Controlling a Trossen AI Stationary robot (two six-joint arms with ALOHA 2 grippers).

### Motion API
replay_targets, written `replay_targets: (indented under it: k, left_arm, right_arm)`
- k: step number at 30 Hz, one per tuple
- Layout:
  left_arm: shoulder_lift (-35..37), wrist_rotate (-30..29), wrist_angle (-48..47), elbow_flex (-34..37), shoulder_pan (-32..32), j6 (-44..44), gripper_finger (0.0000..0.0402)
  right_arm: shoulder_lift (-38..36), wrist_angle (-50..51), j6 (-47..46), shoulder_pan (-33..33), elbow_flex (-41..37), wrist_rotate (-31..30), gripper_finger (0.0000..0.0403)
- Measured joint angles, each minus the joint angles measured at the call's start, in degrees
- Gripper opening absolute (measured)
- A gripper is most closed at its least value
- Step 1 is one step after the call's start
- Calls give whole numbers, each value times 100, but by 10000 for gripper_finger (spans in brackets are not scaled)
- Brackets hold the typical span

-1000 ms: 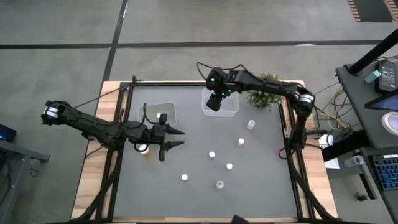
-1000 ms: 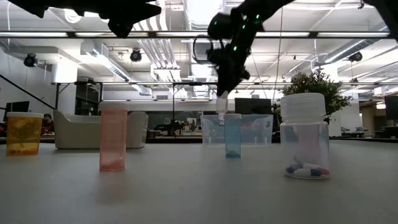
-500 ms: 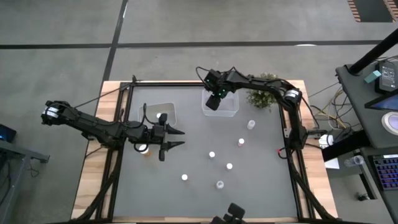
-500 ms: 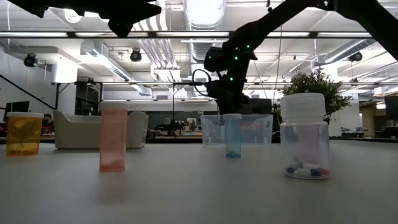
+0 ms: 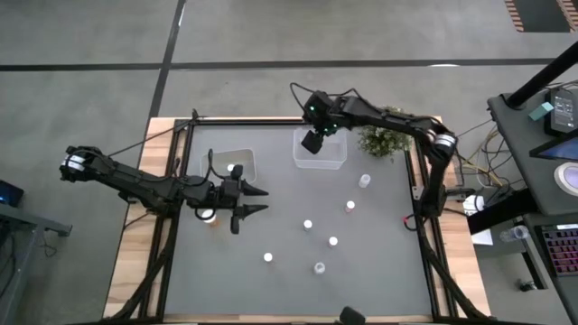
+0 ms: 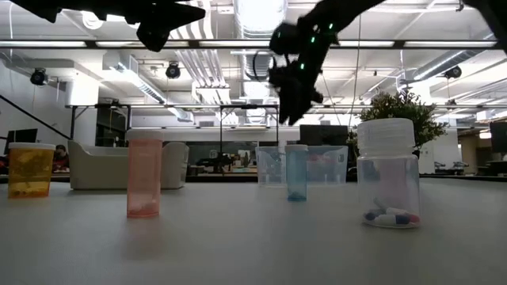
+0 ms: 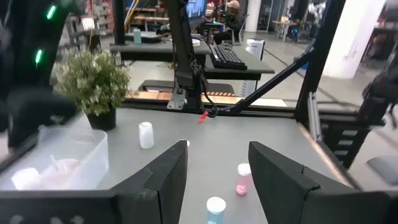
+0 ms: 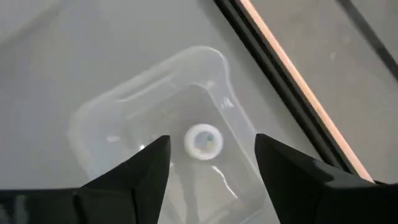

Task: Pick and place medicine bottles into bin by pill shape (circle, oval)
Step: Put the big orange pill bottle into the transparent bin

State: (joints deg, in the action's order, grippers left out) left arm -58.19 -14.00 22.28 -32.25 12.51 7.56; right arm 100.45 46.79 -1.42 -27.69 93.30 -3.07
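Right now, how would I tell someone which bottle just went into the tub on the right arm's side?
Find the bushy green plant at the table's far edge; the clear tub sits beside it, under the open right gripper. The white-capped bottle stands alone inside that tub, while one other bottle is in the left tub and the rest are scattered on the open grey tabletop.

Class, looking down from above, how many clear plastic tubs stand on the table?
2. The left tub stands at the mat's far left, near the left arm. The right tub stands at far centre under the right claw, beside the plant. None seems hidden.
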Motion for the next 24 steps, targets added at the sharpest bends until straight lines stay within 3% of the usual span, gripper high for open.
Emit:
replay_targets:
  k: [5,15,24]
  left_arm:
    - [-139,-3,14,0,214,1055,157]
    - [-998,-129,-30,-253,821,2655,157]
    - [-1746,-127,-112,-621,1254,4013,157]
  right_arm:
    - [-774,-436,56,744,-495,2,216]
    - [-2394,-2649,709,2342,-2268,2,201]
    - [-3399,-4006,1094,2996,-3776,2,201]
